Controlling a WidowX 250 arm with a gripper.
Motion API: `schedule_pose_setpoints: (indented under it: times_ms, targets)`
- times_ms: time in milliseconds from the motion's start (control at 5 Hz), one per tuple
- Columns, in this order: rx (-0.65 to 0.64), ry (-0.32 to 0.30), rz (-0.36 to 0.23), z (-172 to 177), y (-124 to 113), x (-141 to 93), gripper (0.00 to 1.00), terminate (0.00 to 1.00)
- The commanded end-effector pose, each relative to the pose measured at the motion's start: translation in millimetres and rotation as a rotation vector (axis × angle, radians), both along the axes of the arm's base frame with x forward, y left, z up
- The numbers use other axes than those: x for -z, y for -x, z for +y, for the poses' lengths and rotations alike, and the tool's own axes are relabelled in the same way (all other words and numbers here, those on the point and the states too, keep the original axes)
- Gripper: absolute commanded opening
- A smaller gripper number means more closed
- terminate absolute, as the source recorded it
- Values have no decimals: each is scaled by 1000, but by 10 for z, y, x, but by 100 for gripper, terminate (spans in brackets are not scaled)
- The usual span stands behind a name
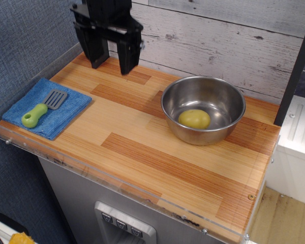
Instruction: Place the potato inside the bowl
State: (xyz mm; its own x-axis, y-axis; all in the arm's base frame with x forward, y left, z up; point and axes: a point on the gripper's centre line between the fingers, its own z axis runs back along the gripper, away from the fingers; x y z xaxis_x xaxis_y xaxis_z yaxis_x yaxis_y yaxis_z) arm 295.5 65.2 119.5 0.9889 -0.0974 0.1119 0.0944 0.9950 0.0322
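Note:
The pale yellow-green potato (pixel 194 119) lies inside the shiny steel bowl (pixel 229 96) on the right part of the wooden counter. My gripper (pixel 112 62) hangs open and empty above the counter's back left, well to the left of the bowl and apart from it. Its two dark fingers (pixel 128 57) point down with a clear gap between them.
A blue cloth (pixel 66 116) lies at the left edge with a grey spatula with a lime-green handle (pixel 40 109) on it. A clear plastic lip (pixel 117 175) runs along the counter's front. A plank wall (pixel 229 35) stands behind. A dark post (pixel 297 71) rises at the right.

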Motion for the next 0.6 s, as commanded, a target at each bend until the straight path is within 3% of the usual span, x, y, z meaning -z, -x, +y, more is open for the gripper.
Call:
schedule_pose_setpoints:
  times_ms: [0,200,400]
  targets:
    - [83,-33,11,93,61,-33,100,0]
    - [83,-33,11,93,61,-33,100,0]
    - [83,-33,11,93,61,-33,100,100]
